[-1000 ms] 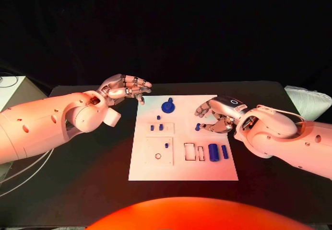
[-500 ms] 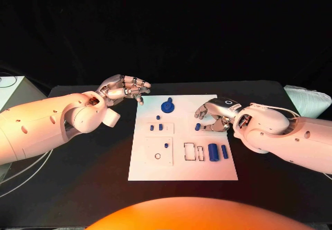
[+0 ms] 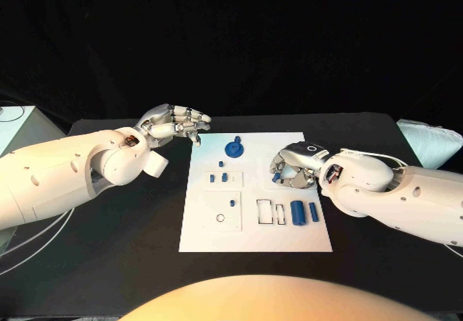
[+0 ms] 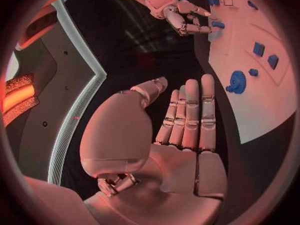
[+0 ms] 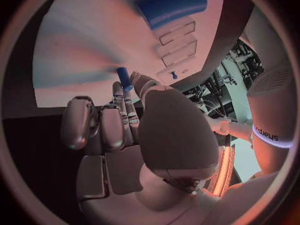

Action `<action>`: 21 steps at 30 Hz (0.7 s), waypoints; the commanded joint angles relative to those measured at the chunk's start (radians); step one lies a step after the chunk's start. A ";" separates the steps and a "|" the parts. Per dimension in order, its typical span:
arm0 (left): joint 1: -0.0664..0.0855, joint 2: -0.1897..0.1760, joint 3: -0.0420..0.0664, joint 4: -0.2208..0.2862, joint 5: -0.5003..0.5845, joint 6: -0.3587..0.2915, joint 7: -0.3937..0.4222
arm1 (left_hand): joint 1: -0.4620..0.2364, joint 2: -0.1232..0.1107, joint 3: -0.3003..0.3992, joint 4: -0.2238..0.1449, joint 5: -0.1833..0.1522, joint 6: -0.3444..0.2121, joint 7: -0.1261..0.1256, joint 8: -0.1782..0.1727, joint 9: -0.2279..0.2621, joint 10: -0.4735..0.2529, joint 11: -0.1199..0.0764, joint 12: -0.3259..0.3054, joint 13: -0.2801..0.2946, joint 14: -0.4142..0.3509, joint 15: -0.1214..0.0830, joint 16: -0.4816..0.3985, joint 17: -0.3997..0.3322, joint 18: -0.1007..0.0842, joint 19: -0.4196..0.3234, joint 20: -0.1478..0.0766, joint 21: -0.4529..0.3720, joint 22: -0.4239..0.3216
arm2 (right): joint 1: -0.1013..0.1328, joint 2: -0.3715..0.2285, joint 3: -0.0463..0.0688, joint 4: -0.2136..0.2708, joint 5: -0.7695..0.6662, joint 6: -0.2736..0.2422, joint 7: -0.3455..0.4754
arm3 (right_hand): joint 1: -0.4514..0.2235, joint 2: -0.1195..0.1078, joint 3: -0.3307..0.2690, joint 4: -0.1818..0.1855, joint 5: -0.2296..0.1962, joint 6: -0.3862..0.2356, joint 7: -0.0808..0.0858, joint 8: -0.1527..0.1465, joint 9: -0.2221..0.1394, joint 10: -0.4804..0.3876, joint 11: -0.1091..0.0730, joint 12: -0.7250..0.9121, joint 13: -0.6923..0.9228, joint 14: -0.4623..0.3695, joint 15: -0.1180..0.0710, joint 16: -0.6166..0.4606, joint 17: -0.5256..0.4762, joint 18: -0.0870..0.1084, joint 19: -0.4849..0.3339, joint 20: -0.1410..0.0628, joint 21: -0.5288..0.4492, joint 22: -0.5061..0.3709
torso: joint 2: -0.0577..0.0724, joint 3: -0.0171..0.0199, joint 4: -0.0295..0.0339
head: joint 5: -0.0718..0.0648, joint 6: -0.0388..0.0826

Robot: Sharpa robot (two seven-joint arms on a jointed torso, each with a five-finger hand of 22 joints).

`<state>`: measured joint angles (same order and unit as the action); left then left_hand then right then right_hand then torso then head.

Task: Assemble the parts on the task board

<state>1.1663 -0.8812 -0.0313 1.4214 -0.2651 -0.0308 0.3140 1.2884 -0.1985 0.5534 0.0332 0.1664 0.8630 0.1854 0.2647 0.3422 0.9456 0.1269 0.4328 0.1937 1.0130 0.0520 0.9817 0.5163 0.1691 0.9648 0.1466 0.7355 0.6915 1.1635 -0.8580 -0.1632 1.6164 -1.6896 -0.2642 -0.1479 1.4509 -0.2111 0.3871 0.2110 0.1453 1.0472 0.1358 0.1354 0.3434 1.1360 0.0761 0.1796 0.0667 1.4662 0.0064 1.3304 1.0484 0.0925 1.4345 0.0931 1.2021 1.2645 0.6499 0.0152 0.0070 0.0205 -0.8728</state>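
The white task board [image 3: 255, 234] lies in the middle of the black table. My right hand [image 3: 292, 167] is over the board's right side and pinches a small blue peg [image 3: 276, 177] [image 5: 124, 78] between thumb and fingertip; the peg stands upright, touching the board. From the left wrist, that hand [image 4: 175, 12] and peg [image 4: 217, 24] also show. My left hand [image 3: 174, 124] [image 4: 181, 130] hovers beyond the board's far left corner, fingers extended, holding nothing. A round blue part [image 3: 235, 147] [image 4: 237, 81] sits near the board's far edge.
Small blue pegs [image 3: 218, 178] stand left of centre on the board. A thick blue cylinder [image 3: 297, 212] [image 5: 172, 5] and a thinner one [image 3: 312, 211] lie at its right. A pale box [image 3: 15, 127] is at the table's left edge, a white bundle [image 3: 429, 140] at its right.
My right hand has shifted left and its fingers have closed in round the small blue peg. The left hand and the other parts have stayed put.
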 commanded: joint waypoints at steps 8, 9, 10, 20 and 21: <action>0.000 0.001 0.001 0.002 0.008 0.018 0.009 | 0.007 0.001 -0.008 0.001 -0.004 -0.003 0.004 -0.005 0.001 -0.007 0.001 -0.004 -0.002 0.001 0.005 -0.006 -0.002 0.014 0.005 0.003 -0.004 -0.002 | -0.007 0.012 -0.001 -0.008 -0.035 0.019 -0.011 | 0.006 -0.006 0.018 0.004 0.005 0.013 -0.001 0.008 0.002 0.013 0.001 -0.003 -0.002 0.013 -0.010 0.005 0.000 -0.014 0.010 -0.001 0.010 0.007 | 0.000 0.0006 -0.0009 | -0.001 0.000; 0.000 0.001 0.001 0.002 0.008 0.018 0.009 | 0.007 0.001 -0.008 0.001 -0.004 -0.003 0.004 -0.005 0.001 -0.007 0.001 -0.004 -0.002 0.001 0.005 -0.006 -0.002 0.014 0.005 0.003 -0.004 -0.002 | -0.007 0.014 -0.001 -0.008 -0.035 0.018 -0.011 | 0.006 -0.006 0.018 0.004 0.005 0.013 -0.001 0.008 0.002 0.013 0.001 -0.003 -0.002 0.013 -0.010 0.005 0.000 -0.014 0.010 -0.001 0.010 0.007 | 0.000 0.0004 -0.0008 | -0.001 0.000; 0.000 0.001 0.001 0.002 0.008 0.018 0.009 | 0.007 0.001 -0.008 0.001 -0.004 -0.003 0.004 -0.005 0.001 -0.007 0.001 -0.004 -0.002 0.001 0.005 -0.006 -0.002 0.014 0.005 0.003 -0.004 -0.002 | -0.008 0.015 -0.001 -0.009 -0.035 0.016 -0.011 | 0.006 -0.006 0.023 0.005 0.005 0.015 -0.001 0.009 0.002 0.016 0.001 -0.005 -0.002 0.013 -0.010 0.006 0.000 -0.014 0.010 -0.002 0.010 0.007 | 0.000 0.0003 -0.0007 | -0.001 0.000; 0.000 0.001 0.001 0.002 0.008 0.018 0.008 | 0.009 0.003 -0.012 0.003 -0.005 -0.004 0.004 -0.005 0.001 -0.008 0.001 -0.003 -0.003 -0.001 0.005 -0.007 -0.002 0.014 0.007 0.004 -0.008 -0.005 | -0.018 0.023 -0.002 -0.009 -0.023 -0.029 -0.026 | 0.002 0.011 0.099 0.015 -0.021 0.052 -0.013 0.032 0.016 0.068 -0.011 -0.022 0.001 0.013 -0.021 0.012 0.003 -0.019 0.018 -0.010 0.032 0.031 | 0.000 0.0002 -0.0005 | -0.002 0.000; 0.000 0.001 0.001 0.002 0.008 0.018 0.008 | 0.009 0.003 -0.012 0.003 -0.005 -0.004 0.004 -0.005 0.001 -0.008 0.001 -0.003 -0.003 -0.001 0.005 -0.007 -0.002 0.014 0.007 0.004 -0.008 -0.005 | -0.019 0.023 -0.002 -0.009 -0.022 -0.036 -0.029 | 0.002 0.015 0.109 0.013 -0.018 0.059 -0.016 0.038 0.019 0.078 -0.014 -0.023 0.002 0.014 -0.023 0.013 0.004 -0.020 0.021 -0.010 0.039 0.037 | 0.000 0.0002 -0.0004 | -0.002 0.000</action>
<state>1.1662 -0.8816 -0.0313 1.4213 -0.2644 -0.0284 0.3132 1.2884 -0.1985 0.5450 0.0361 0.1664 0.8630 0.1854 0.2647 0.3422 0.9456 0.1269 0.4328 0.1919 1.0130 0.0519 0.9777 0.5153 0.1691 0.9648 0.1467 0.7307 0.6876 1.1492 -0.8375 -0.1622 1.6028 -1.7099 -0.2805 -0.1725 1.4518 -0.2119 0.4888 0.2238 0.1289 1.0986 0.1196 0.1671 0.3569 1.2063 0.0640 0.1601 0.0655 1.4647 -0.0095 1.3383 1.0512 0.0925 1.4474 0.0836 1.2371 1.2987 0.6499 0.0157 0.0065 0.0181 -0.8728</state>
